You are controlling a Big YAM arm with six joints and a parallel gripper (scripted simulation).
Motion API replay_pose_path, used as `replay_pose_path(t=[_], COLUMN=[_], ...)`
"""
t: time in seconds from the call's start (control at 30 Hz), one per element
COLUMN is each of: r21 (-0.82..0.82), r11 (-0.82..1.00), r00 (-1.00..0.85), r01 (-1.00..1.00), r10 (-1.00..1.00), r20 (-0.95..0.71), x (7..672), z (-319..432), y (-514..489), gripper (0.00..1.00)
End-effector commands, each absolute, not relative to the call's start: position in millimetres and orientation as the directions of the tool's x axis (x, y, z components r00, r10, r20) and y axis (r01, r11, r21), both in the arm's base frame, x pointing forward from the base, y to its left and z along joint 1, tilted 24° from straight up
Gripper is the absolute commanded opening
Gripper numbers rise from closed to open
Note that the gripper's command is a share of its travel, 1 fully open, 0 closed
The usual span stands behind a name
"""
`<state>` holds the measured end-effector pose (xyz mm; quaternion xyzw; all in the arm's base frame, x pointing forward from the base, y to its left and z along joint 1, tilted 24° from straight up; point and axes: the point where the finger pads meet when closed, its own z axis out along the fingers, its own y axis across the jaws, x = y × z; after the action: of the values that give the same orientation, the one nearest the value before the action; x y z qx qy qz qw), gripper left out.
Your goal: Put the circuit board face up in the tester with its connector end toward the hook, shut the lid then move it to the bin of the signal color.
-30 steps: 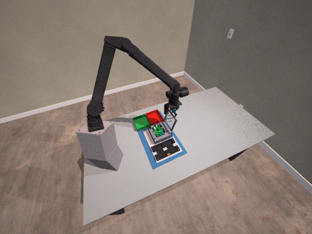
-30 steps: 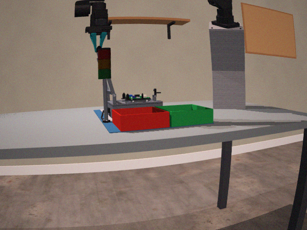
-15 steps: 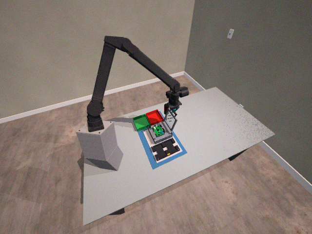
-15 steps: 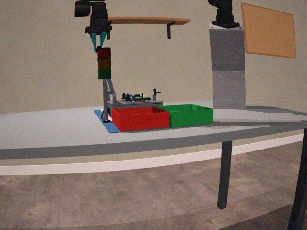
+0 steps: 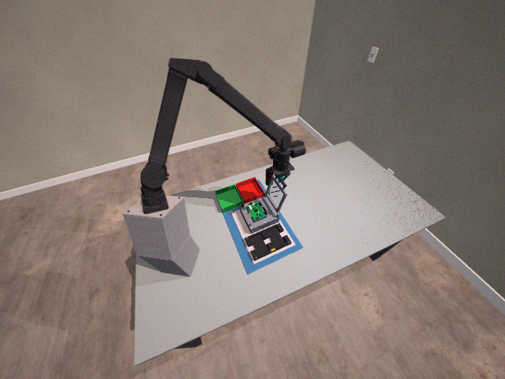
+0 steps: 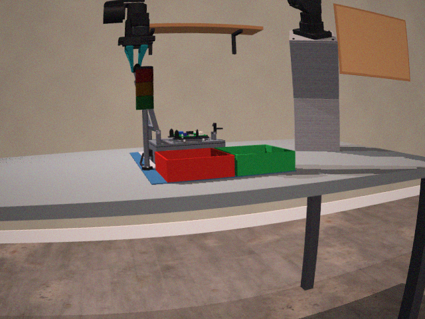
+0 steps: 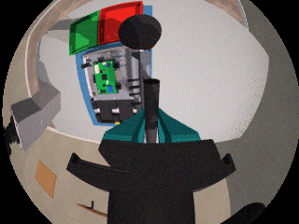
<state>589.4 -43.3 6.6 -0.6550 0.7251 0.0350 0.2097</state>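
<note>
Gripper clamped on the handle of the raised lid, teal fingers pinching the dark bar from both sides; circuit board lying face up on the tester, apparently seated, though too small to confirm; tray just beside; signal tower unlit; red bin touching green bin.

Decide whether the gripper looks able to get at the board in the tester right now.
Probably not at once: the gripper is shut on the handle of the raised lid. The board lies uncovered in the tester, so once it lets go, the way down looks free.
</note>
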Motion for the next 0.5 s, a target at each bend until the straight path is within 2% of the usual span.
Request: replay_pose_path(t=[0.0, 0.47], r21=[-0.233, -0.243], r11=[0.149, 0.149], r00=[-0.06, -0.058], r01=[-0.961, -0.958], r10=[-0.935, -0.936], r20=[-0.349, -0.348], x=[596, 591], z=[5, 11], y=[-47, -48], gripper=[0.0, 0.0])
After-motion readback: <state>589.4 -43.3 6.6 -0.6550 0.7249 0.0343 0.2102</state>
